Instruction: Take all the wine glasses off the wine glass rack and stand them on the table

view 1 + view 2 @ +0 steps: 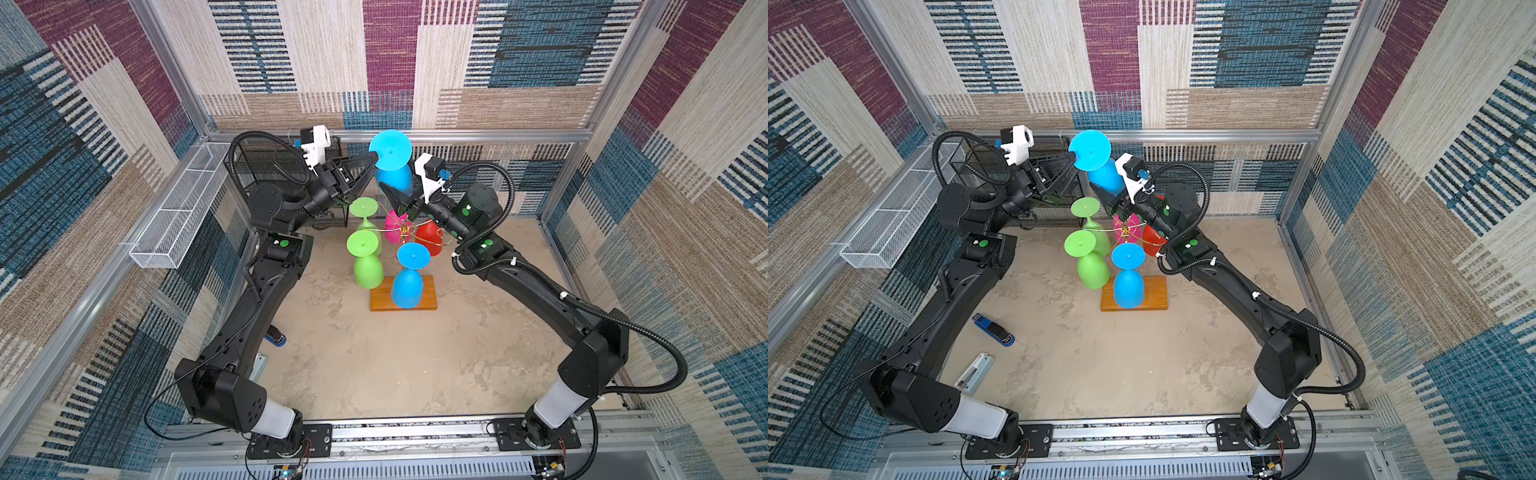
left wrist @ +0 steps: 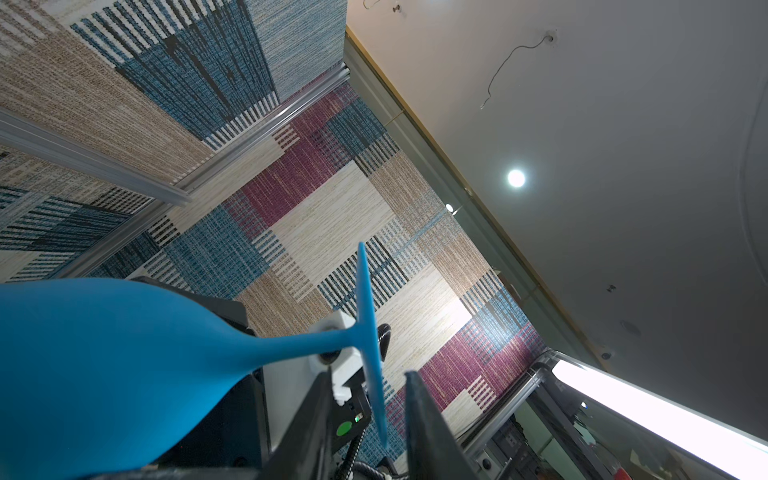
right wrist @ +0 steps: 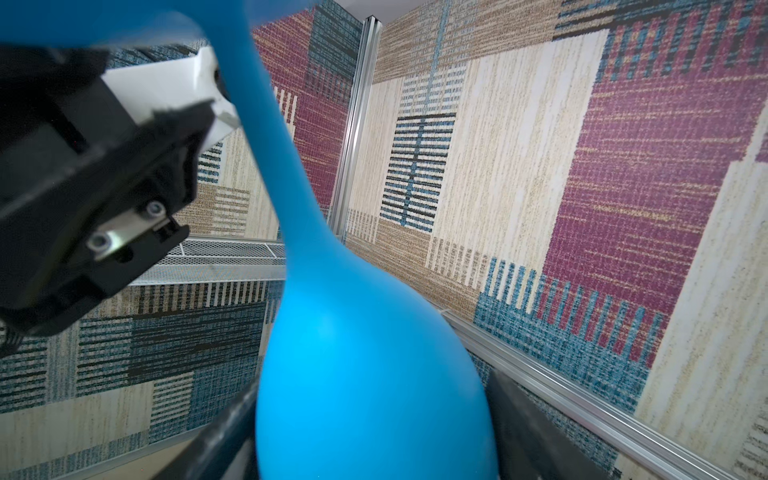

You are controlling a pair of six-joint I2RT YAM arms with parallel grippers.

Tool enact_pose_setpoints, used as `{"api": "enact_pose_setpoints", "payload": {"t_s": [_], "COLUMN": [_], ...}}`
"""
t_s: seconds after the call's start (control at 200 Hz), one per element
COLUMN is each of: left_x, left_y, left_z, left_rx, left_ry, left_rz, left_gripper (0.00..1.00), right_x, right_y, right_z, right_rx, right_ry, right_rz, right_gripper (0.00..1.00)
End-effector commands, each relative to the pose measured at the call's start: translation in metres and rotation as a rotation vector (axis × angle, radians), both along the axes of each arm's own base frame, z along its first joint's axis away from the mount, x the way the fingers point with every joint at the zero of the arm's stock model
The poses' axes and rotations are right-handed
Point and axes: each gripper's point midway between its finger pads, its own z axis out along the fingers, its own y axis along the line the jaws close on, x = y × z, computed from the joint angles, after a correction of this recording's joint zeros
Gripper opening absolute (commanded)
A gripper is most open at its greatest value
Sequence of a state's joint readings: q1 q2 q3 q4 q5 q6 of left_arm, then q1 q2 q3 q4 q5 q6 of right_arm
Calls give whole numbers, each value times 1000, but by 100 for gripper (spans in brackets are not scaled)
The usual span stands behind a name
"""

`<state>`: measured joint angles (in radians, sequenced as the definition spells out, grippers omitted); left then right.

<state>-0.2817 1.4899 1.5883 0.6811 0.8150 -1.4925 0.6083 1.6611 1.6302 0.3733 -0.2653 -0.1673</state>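
Removal looks done: the blue wine glass hangs above the wine glass rack, right gripper clasping its bowl, left gripper parted.

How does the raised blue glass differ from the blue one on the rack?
The raised blue glass is above the wine glass rack, bowl in the right gripper; the hanging blue glass hangs from it, untouched. The open left gripper flanks the raised glass's foot, not the hanging one's. Both are foot-up.
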Motion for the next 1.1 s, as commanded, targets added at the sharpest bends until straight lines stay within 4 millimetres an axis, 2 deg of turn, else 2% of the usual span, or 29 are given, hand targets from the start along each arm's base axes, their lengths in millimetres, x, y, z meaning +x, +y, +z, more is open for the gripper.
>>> {"api": "enact_pose_setpoints", "payload": {"t_s": [0.0,0.03,0.145,0.295,0.351,0.436,0.526,0.606,0.726,0.796,0.861,0.962,1.017,1.097], "left_x": [-13,-14,-18,-14,-5,17,35,38,28,24,21,20,12,13], "left_y": [5,6,10,13,16,33,51,44,25,18,12,6,-2,-4], "left_z": [15,15,17,10,0,-15,-20,-25,-31,-36,-41,-41,-44,-41], "left_rx": [-27,-34,-36,87,184,348,465,545,628,664,701,742,737,738], "left_ry": [-84,-89,-134,-277,-319,-395,-516,-688,-960,-1127,-1265,-1385,-1479,-1518], "left_rz": [3,7,28,172,286,560,801,847,827,858,889,931,904,924], "left_gripper": [57,61,62,62,64,66,66,66,63,58,58,57,56,56], "right_x": [0,0,3,-13,-21,-31,-40,-46,-53,-55,-54,-52,-50,-51], "right_y": [-6,-8,-16,-33,-40,-50,-58,-63,-69,-71,-69,-64,-61,-56], "right_z": [4,4,2,0,1,-4,-10,-16,-20,-21,-27,-35,-39,-43], "right_rx": [28,32,25,-7,-24,-58,-90,-109,-133,-144,-155,-175,-182,-186], "right_ry": [62,82,173,248,271,314,351,386,414,426,445,476,492,506], "right_rz": [-13,-20,-60,-85,-94,-114,-129,-135,-140,-144,-143,-128,-114,-89], "right_gripper": [63,61,53,50,49,49,47,46,45,45,44,42,42,42]}}
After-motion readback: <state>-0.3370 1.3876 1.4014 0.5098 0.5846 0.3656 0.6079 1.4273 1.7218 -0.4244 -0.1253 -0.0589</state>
